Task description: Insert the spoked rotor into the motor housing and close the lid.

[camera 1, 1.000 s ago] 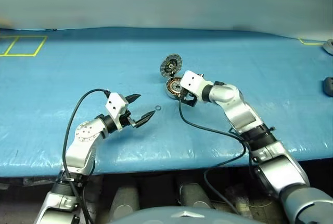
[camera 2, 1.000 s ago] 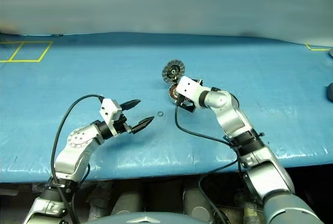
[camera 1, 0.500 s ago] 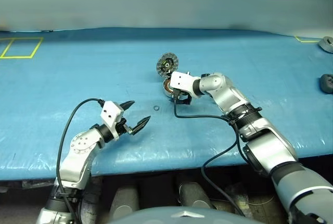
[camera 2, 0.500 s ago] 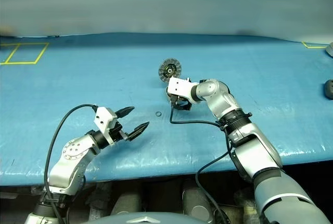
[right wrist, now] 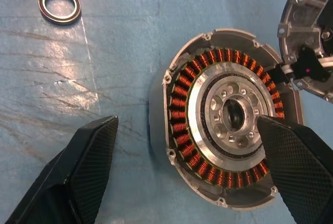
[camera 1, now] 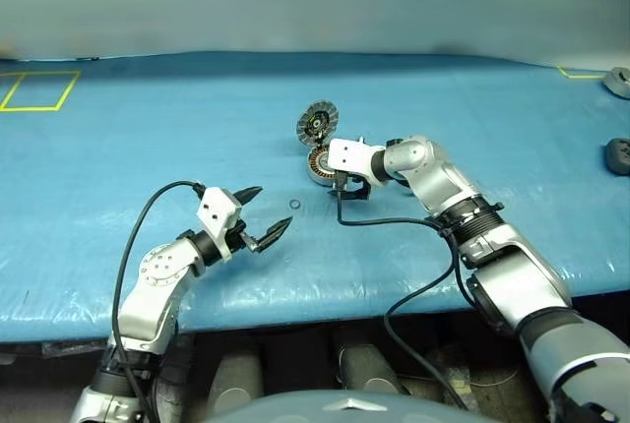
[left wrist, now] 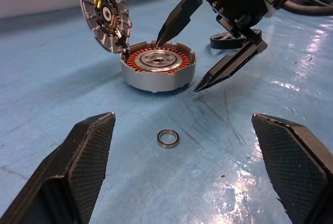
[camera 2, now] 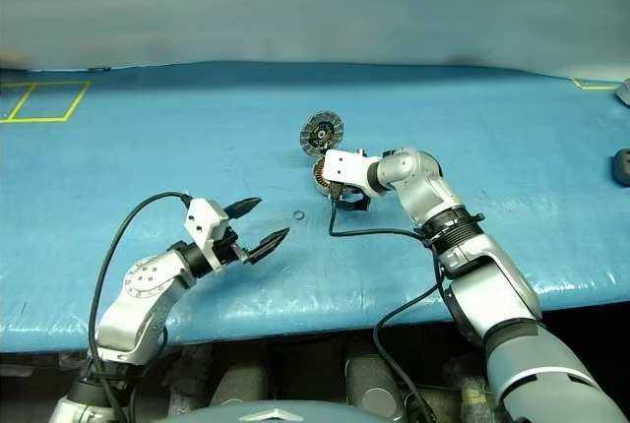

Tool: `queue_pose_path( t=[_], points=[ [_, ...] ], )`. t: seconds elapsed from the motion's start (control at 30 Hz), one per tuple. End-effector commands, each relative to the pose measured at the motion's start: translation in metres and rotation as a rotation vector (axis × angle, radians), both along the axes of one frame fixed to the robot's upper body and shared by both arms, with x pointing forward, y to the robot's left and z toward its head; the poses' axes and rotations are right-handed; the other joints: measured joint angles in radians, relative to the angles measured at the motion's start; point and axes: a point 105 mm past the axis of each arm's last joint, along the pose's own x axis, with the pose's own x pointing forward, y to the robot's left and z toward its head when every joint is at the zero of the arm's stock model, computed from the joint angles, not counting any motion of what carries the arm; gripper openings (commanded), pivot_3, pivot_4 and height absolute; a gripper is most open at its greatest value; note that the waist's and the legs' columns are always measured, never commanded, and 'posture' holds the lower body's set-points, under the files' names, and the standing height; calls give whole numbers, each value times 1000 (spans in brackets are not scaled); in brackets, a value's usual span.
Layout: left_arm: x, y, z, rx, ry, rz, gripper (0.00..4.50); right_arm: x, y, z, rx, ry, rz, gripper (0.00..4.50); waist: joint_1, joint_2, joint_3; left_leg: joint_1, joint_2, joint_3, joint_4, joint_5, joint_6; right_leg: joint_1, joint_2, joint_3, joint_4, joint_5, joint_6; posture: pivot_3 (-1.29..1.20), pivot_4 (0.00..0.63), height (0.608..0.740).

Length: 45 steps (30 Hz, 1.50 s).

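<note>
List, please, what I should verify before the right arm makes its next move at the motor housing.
1. Right tool open, poised over the round silver-grey metal motor housing: ok.
2. Housing's copper windings and pale core uncovered: ok.
3. Round grey lid with segmented rim stands up at housing's edge, off the opening: ok.
4. Dark spoked rotor located: cannot tell; a dark ring lies half hidden behind the right tool.
5. Small thin metal ring lies apart from housing: ok.
6. Left tool open, empty: ok.
</note>
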Motion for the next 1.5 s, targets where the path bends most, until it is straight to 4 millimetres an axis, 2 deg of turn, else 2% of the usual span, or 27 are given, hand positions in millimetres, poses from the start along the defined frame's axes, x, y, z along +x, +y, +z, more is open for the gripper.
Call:
queue_pose_path(
  t=[0.03,0.3,0.43,0.63,0.93,1.03,1.23,1.33,1.4,1.5],
  points=[
    [0,-1,4,9,-17,-11,4500,4,2,8,14,-30,0,4466,-1,0,0,0,0,0,0,0,0,0,0,0,0,0,0,0,150,740],
    [-1,2,0,17,0,5,4500,-2,5,-1,-22,-24,44,4466,-1,0,0,0,0,0,-1,0,0,0,0,0,0,0,0,0,150,740],
    [-3,1,-1,15,7,0,4500,0,13,9,-7,-67,66,4466,-3,0,0,0,0,0,-1,0,0,0,0,0,0,0,0,0,150,740],
    [-4,-1,-3,16,14,-3,4500,2,14,14,5,-76,64,4466,-5,0,0,0,0,0,-1,0,0,0,0,0,0,0,0,0,150,740],
    [-5,-3,-5,16,18,-4,4500,0,4,-7,-37,-2,23,4466,-4,0,0,0,0,0,0,0,0,0,0,0,0,0,0,0,150,740],
    [-5,-2,-7,16,22,-3,4500,-1,6,-8,-47,-7,35,3868,-4,0,0,0,0,0,0,0,0,0,0,0,0,0,0,0,150,740],
    [-5,-5,-8,18,30,-19,4500,-9,10,-12,-96,-21,103,1981,-1,0,0,0,0,0,0,0,0,0,0,0,0,0,0,0,150,740],
    [-5,-6,-8,20,29,-25,4500,-13,11,-10,-81,-6,106,1981,-5,0,0,1,0,0,0,0,0,1,0,0,0,0,0,0,150,740],
    [-3,-6,-4,-16,33,-12,4500,-18,17,-2,19,73,79,1981,-5,0,0,2,0,0,0,0,0,1,0,0,1,0,0,0,150,740],
    [-4,-8,-2,-29,33,-21,4500,-28,16,3,36,130,81,1981,-4,0,0,1,0,-1,0,0,0,1,0,0,0,0,0,0,150,740]
  ],
)
